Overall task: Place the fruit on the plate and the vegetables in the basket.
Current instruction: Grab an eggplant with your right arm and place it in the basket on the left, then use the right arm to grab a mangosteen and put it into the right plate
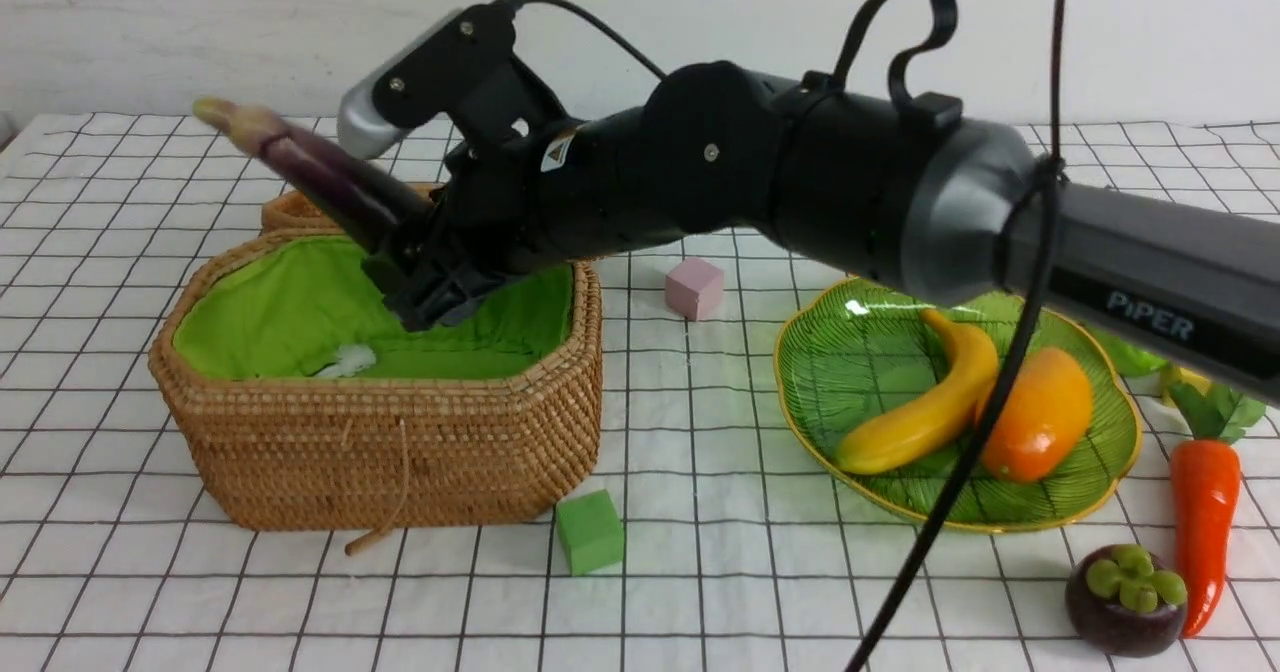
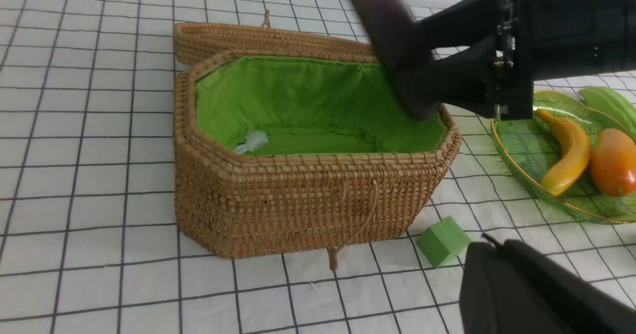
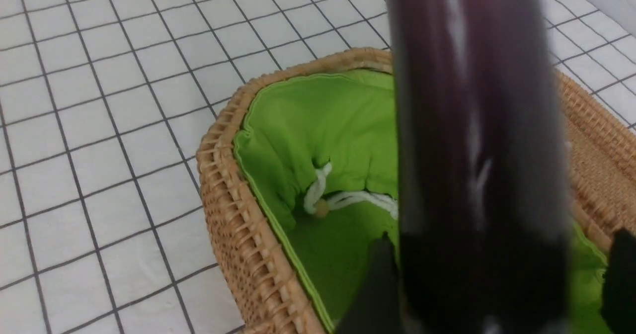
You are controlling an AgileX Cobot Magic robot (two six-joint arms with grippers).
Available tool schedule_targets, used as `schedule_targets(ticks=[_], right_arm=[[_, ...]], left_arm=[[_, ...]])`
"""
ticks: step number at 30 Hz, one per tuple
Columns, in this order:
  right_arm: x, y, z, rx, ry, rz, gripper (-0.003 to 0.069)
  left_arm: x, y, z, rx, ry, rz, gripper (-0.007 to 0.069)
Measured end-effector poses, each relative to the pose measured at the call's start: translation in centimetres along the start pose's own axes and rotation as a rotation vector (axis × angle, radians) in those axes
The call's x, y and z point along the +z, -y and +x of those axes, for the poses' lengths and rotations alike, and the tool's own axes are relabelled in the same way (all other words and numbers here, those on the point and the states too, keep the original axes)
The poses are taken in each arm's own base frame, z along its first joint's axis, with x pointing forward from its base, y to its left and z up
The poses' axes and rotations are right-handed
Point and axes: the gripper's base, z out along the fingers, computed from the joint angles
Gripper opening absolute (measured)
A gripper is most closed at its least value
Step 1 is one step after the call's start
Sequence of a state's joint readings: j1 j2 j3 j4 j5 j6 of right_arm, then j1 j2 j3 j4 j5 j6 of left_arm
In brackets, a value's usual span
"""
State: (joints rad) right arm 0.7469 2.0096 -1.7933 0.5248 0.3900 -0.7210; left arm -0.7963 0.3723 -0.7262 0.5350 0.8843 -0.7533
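My right gripper (image 1: pixel 425 287) hangs over the basket (image 1: pixel 380 452) with the dark purple eggplant (image 1: pixel 320 177) slanting up out of its jaws. In the right wrist view the eggplant (image 3: pixel 477 125) is blurred and green lining shows between it and one finger (image 3: pixel 621 274), so the jaws stand open. The banana (image 1: pixel 930 412) and mango (image 1: pixel 1040 412) lie on the green plate (image 1: pixel 830 372). The mangosteen (image 1: pixel 1120 597) and carrot (image 1: pixel 1205 512) lie on the cloth at the front right. The gourd (image 2: pixel 611 105) lies behind the plate. My left gripper (image 2: pixel 489 247) is shut and empty, held high in front of the basket.
A green foam cube (image 1: pixel 590 530) sits in front of the basket and a pink one (image 1: pixel 694 287) behind it. The basket's lid (image 1: pixel 295 214) lies open at the back. A white drawstring (image 3: pixel 348 200) lies inside on the lining. The right arm spans the plate.
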Motion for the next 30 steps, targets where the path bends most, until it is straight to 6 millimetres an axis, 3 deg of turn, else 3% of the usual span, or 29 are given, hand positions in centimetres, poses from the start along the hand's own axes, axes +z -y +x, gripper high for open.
schedule_targets(ticks=[4,7,10,12,13,14,15,16,18,20,23,26,27,28,30], right_arm=[[-2.4,-0.3,-1.6,-0.022,0.007,-0.025,0.0671],[-6.5,-1.0,-3.6,-0.017,-0.03,-0.075,0.0627],[-12.8,-1.8,-5.3,0.063,-0.134,-0.104,0.0511],[-15.2,-2.0,-5.3,0.133,-0.202,-0.104,0.0448],[-17.9,-2.0,-5.0,0.18,-0.308,-0.078,0.0351],[-19.2,-2.0,-4.5,0.203,-0.369,-0.049,0.0287],[-19.4,-1.9,-4.4,0.193,-0.38,-0.038,0.0274],[-20.5,-1.8,-3.7,0.232,-0.436,0.012,0.0171],[-21.7,-1.9,-2.6,0.277,-0.481,0.064,0.0058],[-22.2,-2.0,-1.3,0.323,-0.521,0.112,0.0005],[-23.5,-1.6,2.7,0.442,-0.622,0.238,-0.0007],[-24.6,-0.5,8.0,0.595,-0.748,0.377,0.0005],[-24.6,-0.3,8.4,0.605,-0.761,0.384,0.0006],[-25.0,0.2,11.1,0.669,-0.831,0.426,0.0025],[-25.3,1.1,14.6,0.753,-0.909,0.453,0.0068]], left_arm=[[0.0,0.4,-0.1,0.007,0.008,0.044,-0.0013],[0.0,0.7,-0.1,0.0,0.016,0.081,-0.0013],[-0.1,1.2,-0.2,-0.006,0.025,0.134,-0.0013],[-0.1,1.5,-0.3,-0.002,0.03,0.162,-0.0013],[-0.2,1.9,-0.4,0.004,0.038,0.207,-0.0013],[-0.1,2.2,-0.4,0.011,0.038,0.233,-0.0013],[-0.1,2.2,-0.4,0.018,0.039,0.233,-0.0013],[0.0,2.7,-0.3,0.024,0.025,0.275,-0.0013],[0.2,3.4,-0.2,0.06,0.006,0.331,-0.0013],[0.3,3.9,0.0,0.085,-0.019,0.377,-0.0013],[0.8,5.0,0.3,0.158,-0.061,0.459,-0.0013],[1.2,6.0,0.6,0.207,-0.093,0.531,-0.0013],[1.2,6.0,0.6,0.215,-0.093,0.537,-0.0013],[1.3,6.4,0.6,0.232,-0.098,0.574,-0.0013],[1.2,6.9,0.7,0.246,-0.095,0.627,-0.0013]])
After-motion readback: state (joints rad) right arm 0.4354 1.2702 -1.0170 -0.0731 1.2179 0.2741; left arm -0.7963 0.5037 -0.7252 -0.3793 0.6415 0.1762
